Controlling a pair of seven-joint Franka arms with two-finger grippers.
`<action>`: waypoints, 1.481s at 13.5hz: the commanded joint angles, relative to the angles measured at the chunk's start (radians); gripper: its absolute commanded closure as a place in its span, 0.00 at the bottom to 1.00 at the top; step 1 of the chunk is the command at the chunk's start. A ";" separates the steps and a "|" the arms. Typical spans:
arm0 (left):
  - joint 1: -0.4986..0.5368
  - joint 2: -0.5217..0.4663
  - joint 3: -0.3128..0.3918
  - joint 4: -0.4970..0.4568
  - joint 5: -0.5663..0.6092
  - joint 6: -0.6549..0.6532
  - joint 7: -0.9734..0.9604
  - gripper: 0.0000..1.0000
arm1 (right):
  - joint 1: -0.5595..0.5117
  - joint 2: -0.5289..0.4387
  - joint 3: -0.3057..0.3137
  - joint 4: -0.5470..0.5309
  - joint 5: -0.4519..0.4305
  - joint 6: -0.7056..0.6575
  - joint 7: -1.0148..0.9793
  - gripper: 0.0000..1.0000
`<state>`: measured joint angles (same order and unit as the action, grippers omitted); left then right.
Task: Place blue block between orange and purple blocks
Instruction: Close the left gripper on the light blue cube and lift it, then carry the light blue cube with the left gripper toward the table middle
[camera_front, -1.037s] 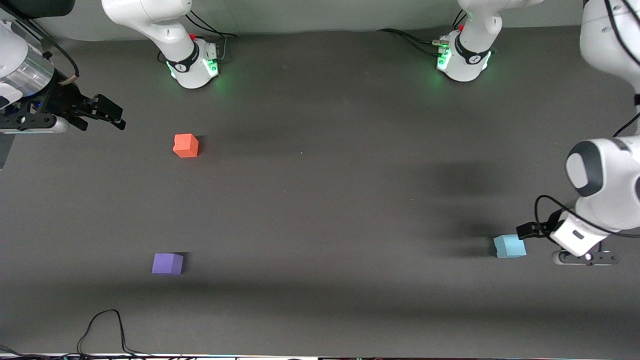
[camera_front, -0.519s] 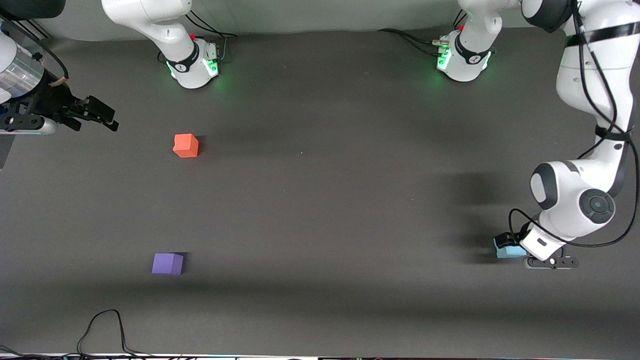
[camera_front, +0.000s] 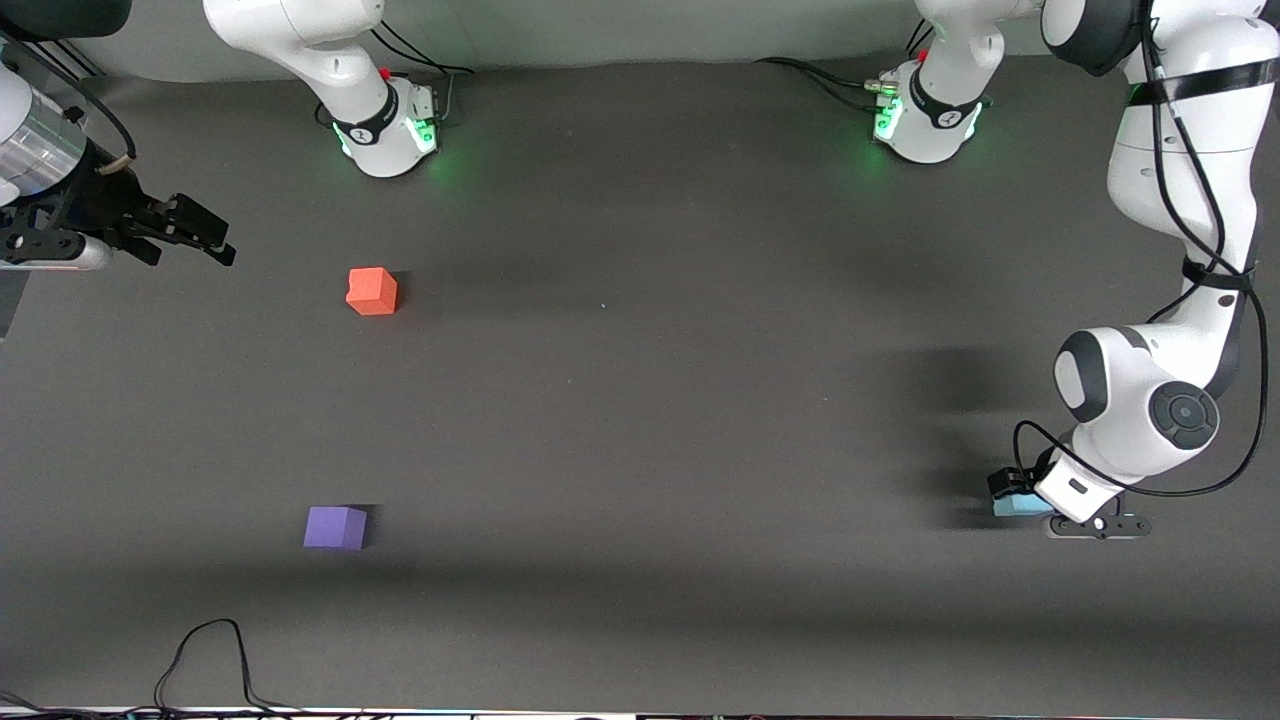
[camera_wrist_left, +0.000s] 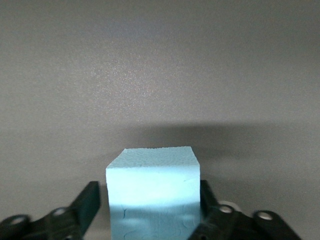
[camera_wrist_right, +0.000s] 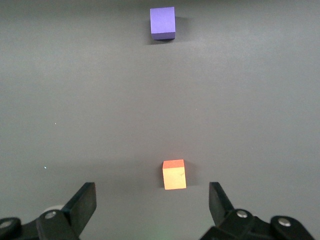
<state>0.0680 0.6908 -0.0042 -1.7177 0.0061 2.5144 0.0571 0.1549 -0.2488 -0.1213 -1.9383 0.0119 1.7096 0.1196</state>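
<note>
- The right gripper (camera_front: 205, 238) waits up in the air at the right arm's end of the tabletop (camera_front: 640, 400). Its jaws are spread wide and hold nothing.
- The orange block (camera_front: 372, 291) sits near that gripper. The purple block (camera_front: 335, 527) sits nearer to the front camera, well apart from it.
- The gap between those two blocks is bare — it looks like plenty of room for one more block.
- The middle of the tabletop is bare too, so I think a block can be carried across with nothing to bump.
- The blue block (camera_wrist_left: 154, 192) is at the left arm's end of the tabletop, resting on it.
- The left gripper (camera_wrist_left: 150, 212) is down at the blue block, one jaw on each side — spread, not yet pinching, I think.
</note>
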 joint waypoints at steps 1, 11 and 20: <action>0.003 -0.010 -0.002 0.000 -0.001 -0.009 -0.023 0.50 | 0.012 -0.007 -0.008 -0.008 0.002 0.013 0.002 0.00; 0.027 -0.088 -0.002 0.197 0.006 -0.351 -0.003 0.53 | 0.015 -0.001 -0.004 -0.011 0.000 0.022 0.000 0.00; -0.144 -0.267 -0.014 0.250 -0.003 -0.673 -0.138 0.53 | 0.015 -0.003 -0.023 -0.010 0.010 0.030 -0.009 0.00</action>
<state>0.0198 0.4586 -0.0320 -1.4636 0.0031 1.8916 0.0042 0.1618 -0.2452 -0.1317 -1.9453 0.0119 1.7278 0.1190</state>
